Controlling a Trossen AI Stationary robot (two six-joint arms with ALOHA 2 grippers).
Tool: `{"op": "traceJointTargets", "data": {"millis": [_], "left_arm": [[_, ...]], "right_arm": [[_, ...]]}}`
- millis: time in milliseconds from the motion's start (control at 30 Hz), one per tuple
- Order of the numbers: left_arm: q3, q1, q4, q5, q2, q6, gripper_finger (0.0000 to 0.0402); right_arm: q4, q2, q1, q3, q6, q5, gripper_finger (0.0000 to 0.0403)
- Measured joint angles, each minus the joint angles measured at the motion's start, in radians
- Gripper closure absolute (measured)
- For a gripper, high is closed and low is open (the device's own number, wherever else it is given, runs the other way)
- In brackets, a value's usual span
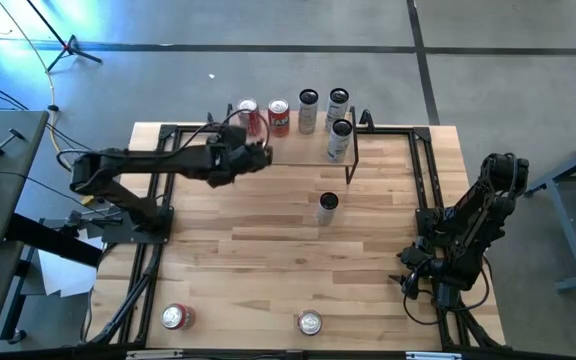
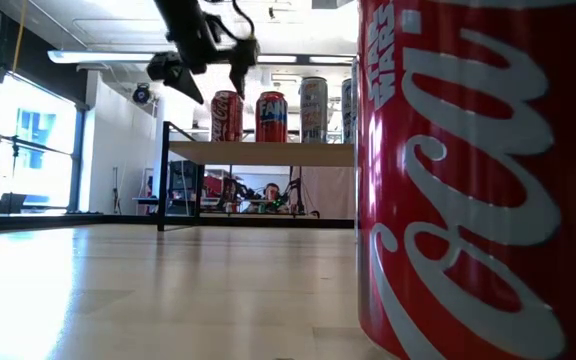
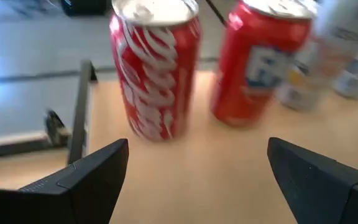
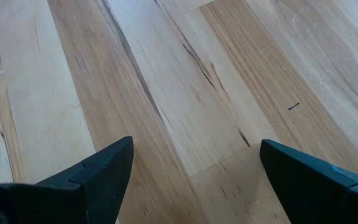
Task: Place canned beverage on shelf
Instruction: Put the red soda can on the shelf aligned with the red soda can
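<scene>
Coca-Cola can (image 3: 156, 65) stands upright on the shelf (image 3: 229, 168), left claw (image 3: 197, 180) spread apart, empty, just before it.

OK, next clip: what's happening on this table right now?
The left gripper is open and empty beside the shelf, right in front of a red Coca-Cola can that stands there upright next to a red Fanta can and three silver cans. The gripper is not touching the can. One slim can still stands in the middle of the table, and two more sit at its near edge. The right gripper waits open above bare wood.
</scene>
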Motion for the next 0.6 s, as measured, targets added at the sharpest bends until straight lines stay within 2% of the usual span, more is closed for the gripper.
{"op": "traceJointTargets", "data": {"millis": [100,333,433,600], "left_arm": [[0.0,-0.058,-0.069,0.084,-0.04,-0.084,0.0039],[0.0,-0.235,-0.201,0.376,-0.112,-0.34,0.0039],[0.0,-0.336,-0.228,0.428,-0.121,-0.47,0.0039],[0.0,-0.511,-0.251,0.436,-0.116,-0.677,0.0039]], "right_arm": [[0.0,0.0,0.0,0.0,0.0,0.0,0.0064],[0.0,0.0,0.0,0.0,0.0,0.0,0.0064],[0.0,0.0,0.0,0.0,0.0,0.0,0.0064],[0.0,0.0,0.0,0.0,0.0,0.0,0.0064]]}}
